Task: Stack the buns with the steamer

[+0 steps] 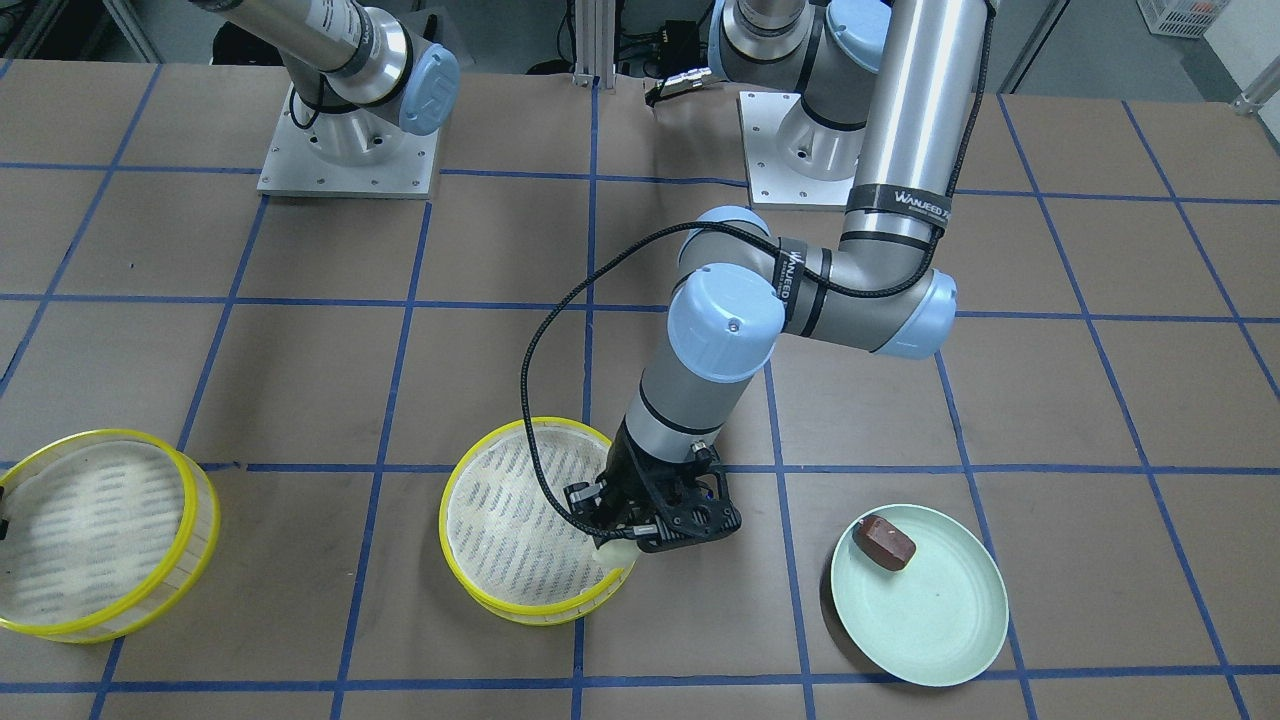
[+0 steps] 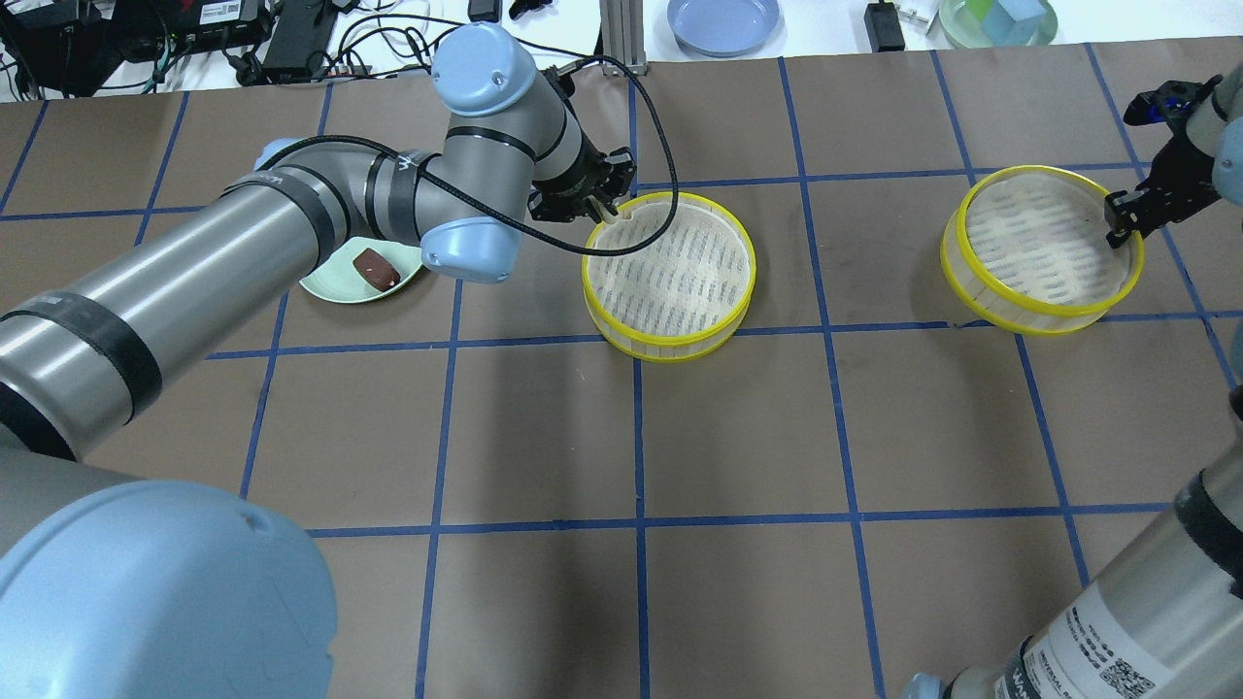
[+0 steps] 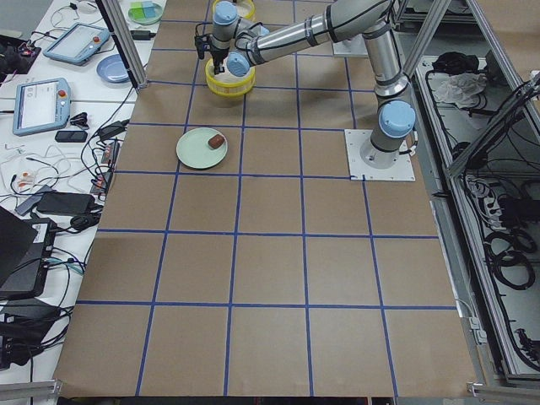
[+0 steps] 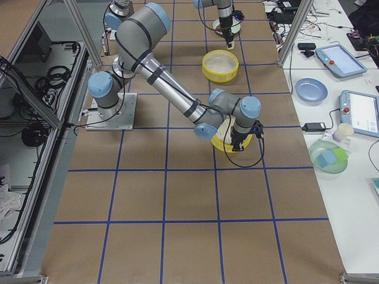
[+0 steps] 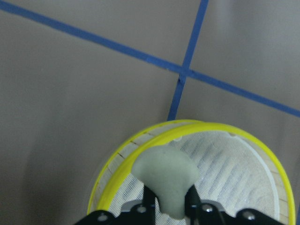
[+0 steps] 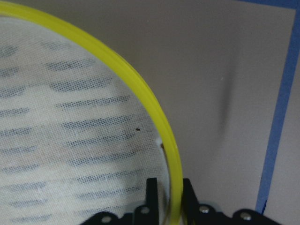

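Overhead exterior view: left hand [image 2: 602,207] is gripping the cream-white oblong bun [image 2: 613,217] just over the rim of the central yellow-rimmed, mesh-floored round steamer tray [image 2: 668,348]; right hand [image 2: 1117,228] is clamping the rim of the second yellow-rimmed tray [image 2: 1044,323]; the reddish-brown oblong bun [image 2: 376,269] is lying on the pale green round plate [image 2: 325,286].

table [image 2: 738,437]: middle steamer tray [image 2: 680,282], side steamer tray [image 2: 1039,252], plate [image 1: 930,610]

Wide gap btwn mid tray [image 2: 680,282] & rt tray [image 2: 1039,243].
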Available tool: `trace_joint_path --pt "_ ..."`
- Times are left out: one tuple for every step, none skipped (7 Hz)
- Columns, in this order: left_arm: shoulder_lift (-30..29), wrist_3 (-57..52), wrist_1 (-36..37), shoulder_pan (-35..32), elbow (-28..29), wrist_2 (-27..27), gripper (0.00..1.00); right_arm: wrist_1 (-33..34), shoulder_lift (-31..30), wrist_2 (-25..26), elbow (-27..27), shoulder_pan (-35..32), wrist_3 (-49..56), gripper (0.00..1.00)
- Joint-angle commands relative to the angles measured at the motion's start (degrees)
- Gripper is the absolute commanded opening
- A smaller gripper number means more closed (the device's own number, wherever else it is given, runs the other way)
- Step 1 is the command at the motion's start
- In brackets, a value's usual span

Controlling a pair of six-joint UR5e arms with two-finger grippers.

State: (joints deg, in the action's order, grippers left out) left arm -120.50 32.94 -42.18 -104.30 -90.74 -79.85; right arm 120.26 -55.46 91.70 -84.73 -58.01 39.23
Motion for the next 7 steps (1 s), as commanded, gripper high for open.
trace_joint_path --pt "0.2 0.1 0.1 -1.4 -2.9 0.0 1.0 -0.2 -1.0 -0.4 0.4 -0.1 -0.4 0.0" --pt "0.6 -0.4 0.0 -1.3 -2.7 0.0 1.0 -0.5 -2.7 -0.5 0.4 -0.6 -0.6 0.0" --pt "1.6 -0.9 -1.0 -0.6 -1.9 -0.2 1.0 -0.8 -4.2 -0.4 0.4 -1.8 -1.7 0.0" --pt "3.0 -6.2 -4.5 2.3 -0.9 -0.6 1.0 -3.6 -5.7 -0.5 0.4 -2.8 -2.7 0.0" --pt "4.9 -15.0 -8.5 7.0 0.2 -0.7 1.0 -4.0 -7.5 -0.4 0.4 -5.4 -4.8 0.0" --pt "6.7 -24.7 -10.8 12.0 0.2 -0.8 1.0 -4.7 -8.3 -0.2 0.2 -9.2 -10.1 0.0" --pt "7.9 -30.0 -14.0 15.8 0.2 -1.1 1.0 -6.2 -9.8 -0.1 0.0 -12.8 -15.7 0.0"
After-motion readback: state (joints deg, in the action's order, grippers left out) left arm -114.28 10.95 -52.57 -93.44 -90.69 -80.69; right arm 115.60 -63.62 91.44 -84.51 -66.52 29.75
